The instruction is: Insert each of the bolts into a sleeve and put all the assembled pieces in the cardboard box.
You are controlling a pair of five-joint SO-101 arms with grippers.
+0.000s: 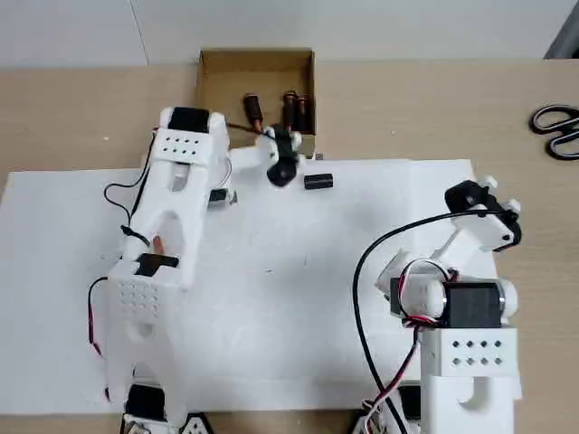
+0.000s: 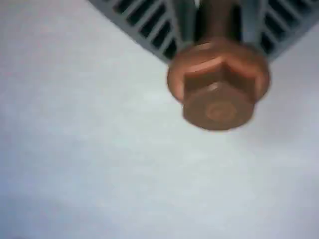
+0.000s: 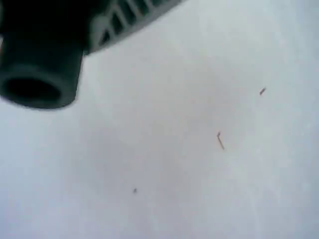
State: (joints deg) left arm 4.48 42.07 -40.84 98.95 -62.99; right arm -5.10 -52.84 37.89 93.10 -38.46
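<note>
My left gripper (image 2: 214, 17) is shut on a copper bolt (image 2: 218, 87), whose hex head faces the camera above the white mat. In the high view this gripper (image 1: 277, 146) sits at the mat's far edge, just in front of the cardboard box (image 1: 210, 86). My right gripper (image 1: 478, 206) is shut on a black sleeve (image 3: 37, 74), held over the mat at the right with its open end showing. The box holds several assembled pieces (image 1: 291, 110). One loose black sleeve (image 1: 317, 182) lies on the mat beside the left gripper.
The white mat (image 1: 289, 298) covers most of the wooden table. Scissors (image 1: 556, 129) lie at the far right edge. A small copper-coloured piece (image 1: 158, 242) shows through a gap in the left arm. Cables trail from both arm bases.
</note>
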